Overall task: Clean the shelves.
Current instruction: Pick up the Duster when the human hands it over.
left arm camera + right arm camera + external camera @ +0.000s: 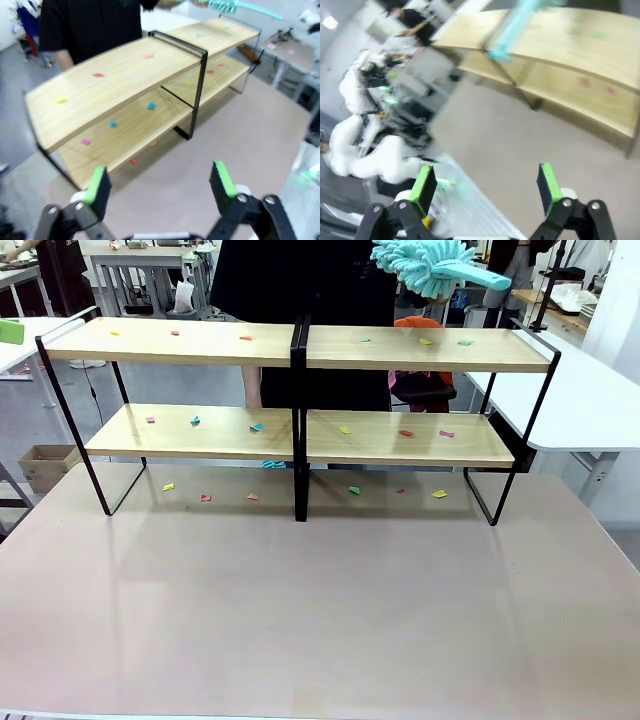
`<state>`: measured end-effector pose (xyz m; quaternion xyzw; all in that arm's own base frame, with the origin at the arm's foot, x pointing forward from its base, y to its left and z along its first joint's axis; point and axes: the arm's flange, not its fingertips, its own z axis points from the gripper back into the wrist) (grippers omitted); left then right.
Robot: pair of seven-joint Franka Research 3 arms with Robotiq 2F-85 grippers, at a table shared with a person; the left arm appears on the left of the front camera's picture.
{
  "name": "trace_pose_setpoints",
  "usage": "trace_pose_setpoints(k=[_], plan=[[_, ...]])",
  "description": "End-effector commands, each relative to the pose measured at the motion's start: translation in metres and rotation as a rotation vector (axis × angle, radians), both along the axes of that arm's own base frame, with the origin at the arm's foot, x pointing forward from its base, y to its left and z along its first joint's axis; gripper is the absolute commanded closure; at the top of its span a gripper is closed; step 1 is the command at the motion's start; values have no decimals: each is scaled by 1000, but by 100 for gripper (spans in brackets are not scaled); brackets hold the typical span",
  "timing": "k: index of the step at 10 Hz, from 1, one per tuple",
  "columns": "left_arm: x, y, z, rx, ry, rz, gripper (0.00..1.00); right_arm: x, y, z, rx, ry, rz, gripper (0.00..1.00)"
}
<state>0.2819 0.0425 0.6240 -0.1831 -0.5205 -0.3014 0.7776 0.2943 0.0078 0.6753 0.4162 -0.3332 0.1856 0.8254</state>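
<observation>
The shelves (200, 343) stand across the far half of the table: two joined racks with light-wood boards in black frames. Small coloured scraps (256, 427) lie scattered on both tiers and on the tabletop under them. Behind the shelves stands a person in black (300, 280), holding a teal fluffy duster (440, 268) above the right rack's top board. My left gripper (160, 182) is open and empty, hovering over the table in front of the shelves (125, 75). My right gripper (486, 182) is also open and empty, well back from the shelves (560, 35), where the duster (512, 30) appears blurred.
The beige tabletop (320, 600) lies bare in front of the racks. A white table (585, 400) stands to the right, a cardboard box (45, 465) on the floor at the left. A white robot arm (380, 155) shows in the right wrist view.
</observation>
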Motion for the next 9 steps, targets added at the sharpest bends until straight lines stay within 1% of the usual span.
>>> trace_pose_setpoints(k=[1, 2, 3, 4, 5, 6, 7, 8, 9], plan=[[-1, 0, 0, 0, 2, -5, 0, 83, 66, 40, 221, 356, -84, 0], [-1, 0, 0, 0, 2, -5, 0, 83, 72, 39, 239, 349, -144, 0], [-1, 0, 0, 0, 2, -5, 0, 35, 48, 11, 115, 130, 32, 0], [-1, 0, 0, 0, 2, -5, 0, 35, 48, 11, 115, 130, 32, 0], [-1, 0, 0, 0, 2, -5, 0, 83, 90, 17, 190, 268, 3, 0], [-1, 0, 0, 0, 2, -5, 0, 72, 84, 16, 188, 286, 6, 0], [-1, 0, 0, 0, 2, -5, 0, 74, 82, 19, 198, 347, -12, 0], [-1, 0, 0, 0, 2, -5, 0, 90, 87, 18, 177, 410, -62, 0], [-1, 0, 0, 0, 2, -5, 0, 106, 101, 14, 193, 388, -157, 0]])
